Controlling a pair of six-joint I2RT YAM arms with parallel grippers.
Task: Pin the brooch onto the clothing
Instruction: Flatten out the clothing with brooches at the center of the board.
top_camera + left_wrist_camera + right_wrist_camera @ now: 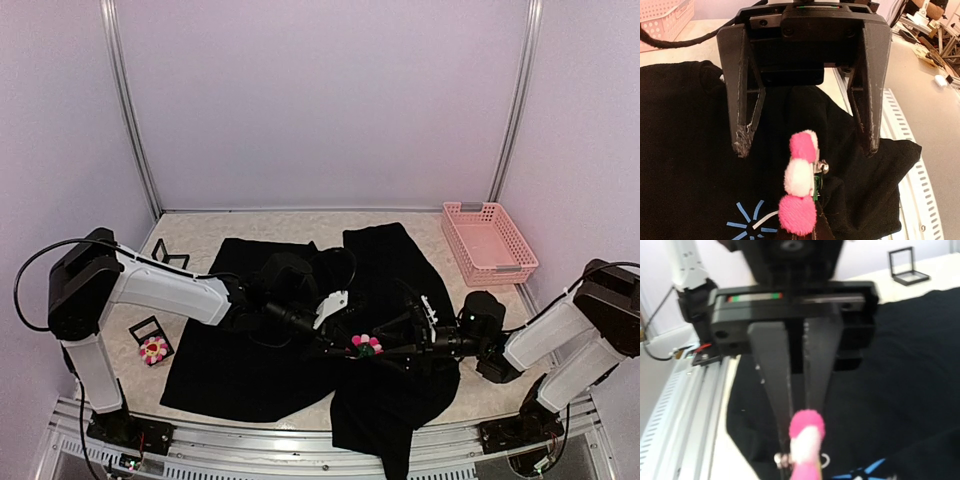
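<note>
Left jaws grip the brooch, right jaws stand released; I'd steady it between them, then fasten it into the clothing.

From the left wrist the brooch shows edge-on, its face hidden; whether it is pinned through the shirt cannot be told. The blue mark is cut by the bottom edge, the basket by the top left corner. The right wrist view is blurred: the left hand loses its fingertips behind the brooch, which runs off the bottom edge
</note>
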